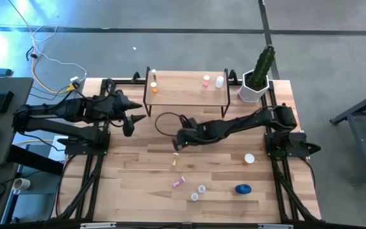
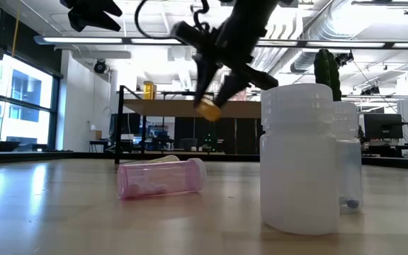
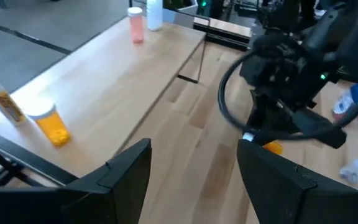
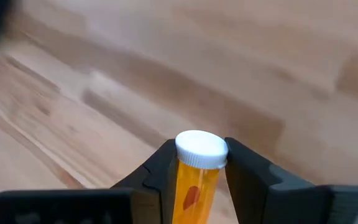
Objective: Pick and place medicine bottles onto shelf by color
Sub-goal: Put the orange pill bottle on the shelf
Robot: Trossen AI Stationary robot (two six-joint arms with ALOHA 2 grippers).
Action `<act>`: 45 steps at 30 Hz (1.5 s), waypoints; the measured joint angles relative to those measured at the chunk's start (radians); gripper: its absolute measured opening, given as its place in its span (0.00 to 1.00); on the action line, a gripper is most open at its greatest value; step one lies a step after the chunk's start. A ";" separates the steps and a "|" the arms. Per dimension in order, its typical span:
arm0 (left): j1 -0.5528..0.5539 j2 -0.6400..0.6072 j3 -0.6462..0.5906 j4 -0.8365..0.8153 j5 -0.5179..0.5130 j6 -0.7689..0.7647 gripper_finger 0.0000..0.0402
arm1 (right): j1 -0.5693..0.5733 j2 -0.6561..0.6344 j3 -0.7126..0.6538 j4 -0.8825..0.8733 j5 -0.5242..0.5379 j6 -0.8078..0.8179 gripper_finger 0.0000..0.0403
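Note:
My right gripper (image 1: 178, 144) hangs above the middle of the table, in front of the shelf (image 1: 186, 95), and is shut on an orange medicine bottle (image 4: 196, 177) with a white cap. On the shelf stand a yellowish bottle (image 3: 5, 102) and an orange one (image 3: 51, 124) at its left end. A pink bottle (image 3: 137, 28) and a white one (image 3: 154, 14) stand at its right end. My left gripper (image 3: 194, 155) waits open near the shelf's left end, with nothing between its fingers. My right gripper pinches the orange bottle's body just below the white cap (image 4: 201, 149) between its two fingers. The fingers slant down from the table's right side and run along the bottle, whose cap points out past the fingertips. The bottle (image 2: 207, 108) is tilted and lifted clear of the table.
Loose on the near half of the table lie a yellowish bottle (image 1: 175, 163), a pink one (image 1: 179, 182), two clear ones (image 1: 202, 189) (image 1: 194, 197), a blue jar (image 1: 243, 189) and a white-capped one (image 1: 250, 159). A cactus pot (image 1: 256, 86) stands at the far right.

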 joint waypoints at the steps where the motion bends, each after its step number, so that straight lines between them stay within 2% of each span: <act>1: 0.006 -0.002 0.000 0.000 0.000 0.010 0.57 | -0.008 -0.005 0.000 0.024 0.015 -0.027 0.26; 6: 0.032 -0.002 0.000 0.000 0.000 0.022 0.57 | -0.055 -0.030 0.000 0.173 0.074 -0.177 0.26; 16: 0.087 -0.002 0.000 0.000 0.000 0.034 0.57 | -0.169 -0.032 0.000 0.522 0.068 -0.516 0.26; 28: 0.132 -0.002 0.000 0.001 -0.001 0.065 0.57 | -0.332 -0.032 0.001 0.865 -0.022 -0.926 0.26; 33: 0.146 -0.002 0.000 0.002 -0.008 0.065 0.57 | -0.388 -0.032 0.001 0.957 -0.084 -1.122 0.26; 39: 0.163 -0.002 0.000 0.005 -0.008 0.065 0.57 | -0.417 -0.018 0.002 1.008 -0.098 -1.334 0.26; 45: 0.181 -0.002 0.000 0.008 -0.013 0.065 0.57 | -0.436 0.045 0.002 1.048 -0.101 -1.361 0.26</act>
